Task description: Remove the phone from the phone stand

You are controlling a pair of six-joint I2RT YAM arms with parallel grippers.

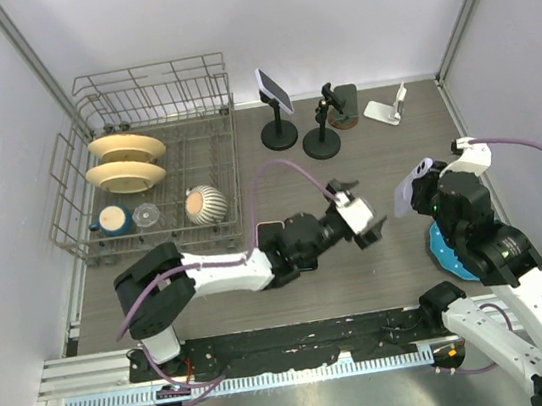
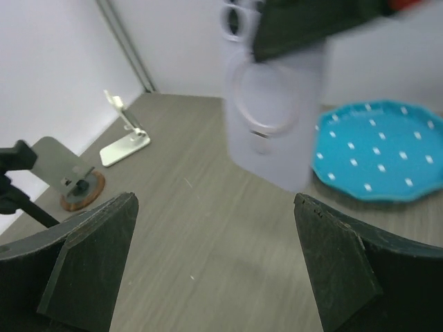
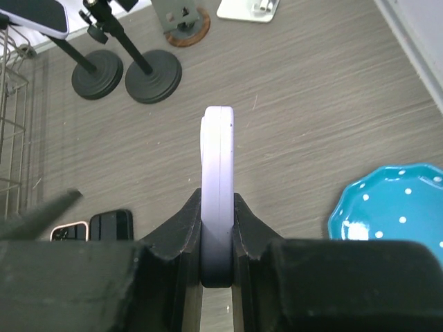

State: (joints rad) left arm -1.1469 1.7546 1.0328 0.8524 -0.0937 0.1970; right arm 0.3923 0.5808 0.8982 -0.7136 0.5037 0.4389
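The right gripper [image 3: 218, 207] is clamped on the flat faces of the lilac phone [image 3: 217, 152]. The phone hangs in the air off every stand, near the blue plate [image 3: 394, 207] on the right. The left gripper [image 1: 361, 212] faces it with jaws spread wide and nothing in them.

We judge the next step to be passing the phone to the left gripper. To do that well, we would draw the left arm straight back so its fingers miss the phone. We would keep the right grip firm and hold the phone still in the air until the left has closed on it, then let go.

The dish rack [image 1: 75, 170] at far left holds two cream plates [image 1: 125, 148], a striped bowl [image 1: 208, 204], a blue cup [image 1: 114, 220] and a small glass [image 1: 147, 214]. The blue plate carries nothing we can see.
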